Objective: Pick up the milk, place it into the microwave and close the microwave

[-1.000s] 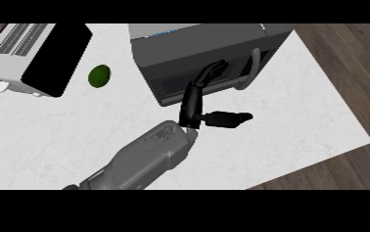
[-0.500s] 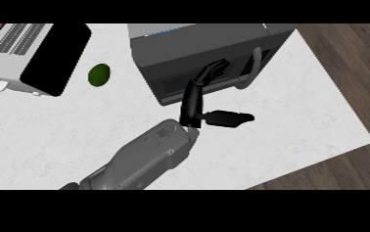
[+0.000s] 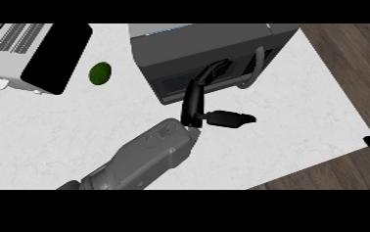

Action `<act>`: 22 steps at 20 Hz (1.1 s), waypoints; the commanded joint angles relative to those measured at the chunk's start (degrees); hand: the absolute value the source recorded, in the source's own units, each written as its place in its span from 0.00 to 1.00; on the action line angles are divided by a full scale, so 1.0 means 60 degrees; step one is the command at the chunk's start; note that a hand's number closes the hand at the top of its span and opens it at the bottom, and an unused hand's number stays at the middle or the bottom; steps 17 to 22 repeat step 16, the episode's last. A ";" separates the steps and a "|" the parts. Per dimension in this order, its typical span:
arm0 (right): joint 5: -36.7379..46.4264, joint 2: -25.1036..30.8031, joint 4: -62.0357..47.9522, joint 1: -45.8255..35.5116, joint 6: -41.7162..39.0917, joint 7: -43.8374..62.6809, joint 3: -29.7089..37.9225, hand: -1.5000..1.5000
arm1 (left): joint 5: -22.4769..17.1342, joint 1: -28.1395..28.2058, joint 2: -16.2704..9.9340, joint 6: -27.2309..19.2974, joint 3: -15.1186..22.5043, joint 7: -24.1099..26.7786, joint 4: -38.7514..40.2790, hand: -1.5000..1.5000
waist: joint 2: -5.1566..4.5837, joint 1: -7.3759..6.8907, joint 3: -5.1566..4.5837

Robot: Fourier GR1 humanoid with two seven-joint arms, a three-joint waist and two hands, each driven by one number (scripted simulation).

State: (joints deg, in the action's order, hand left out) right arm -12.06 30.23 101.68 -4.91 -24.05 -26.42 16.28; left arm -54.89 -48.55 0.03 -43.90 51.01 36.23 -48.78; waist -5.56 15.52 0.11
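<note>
hand: left hand [image 3: 196, 96], fingers straight, thumb stuck out right, touching the microwave [image 3: 209, 50] front, center frame
milk: can't see it, maybe inside
door: looks shut, handle [image 3: 254, 69] just right of fingertips

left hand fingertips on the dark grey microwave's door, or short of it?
Touching. In the head view the left hand's straight fingers overlap the dark grey microwave's shut door beside its grey handle, with no gap showing.
</note>
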 commanded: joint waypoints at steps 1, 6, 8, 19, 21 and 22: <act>-0.1029 -0.0461 -0.0507 -0.0068 -0.0423 0.0291 -0.0309 0.00 | -0.0360 -0.0485 -0.0005 -0.0180 -0.0474 -0.0020 0.0635 0.00 | -0.0092 0.0034 -0.0008; -0.1601 -0.0352 -0.0930 -0.0267 -0.0787 0.0494 -0.0274 0.00 | -0.0621 -0.0621 -0.0005 -0.0166 -0.0578 0.0178 0.0722 0.00 | -0.0059 0.0136 -0.0019; -0.1832 -0.0212 -0.1160 -0.0405 -0.0899 0.0614 -0.0154 0.00 | -0.0630 -0.0594 -0.0005 -0.0077 -0.0474 0.0271 0.0829 0.00 | -0.0082 0.0137 -0.0020; -0.2482 0.0212 -0.1898 -0.0885 -0.1383 0.0827 0.0087 0.00 | -0.0901 -0.0643 -0.0005 0.0020 -0.0473 0.0613 0.0932 0.00 | -0.0119 0.0119 -0.0014; -0.2482 0.0212 -0.1898 -0.0885 -0.1383 0.0827 0.0087 0.00 | -0.0901 -0.0643 -0.0005 0.0020 -0.0473 0.0613 0.0932 0.00 | -0.0119 0.0119 -0.0014; -0.2482 0.0212 -0.1898 -0.0885 -0.1383 0.0827 0.0087 0.00 | -0.0901 -0.0643 -0.0005 0.0020 -0.0473 0.0613 0.0932 0.00 | -0.0119 0.0119 -0.0014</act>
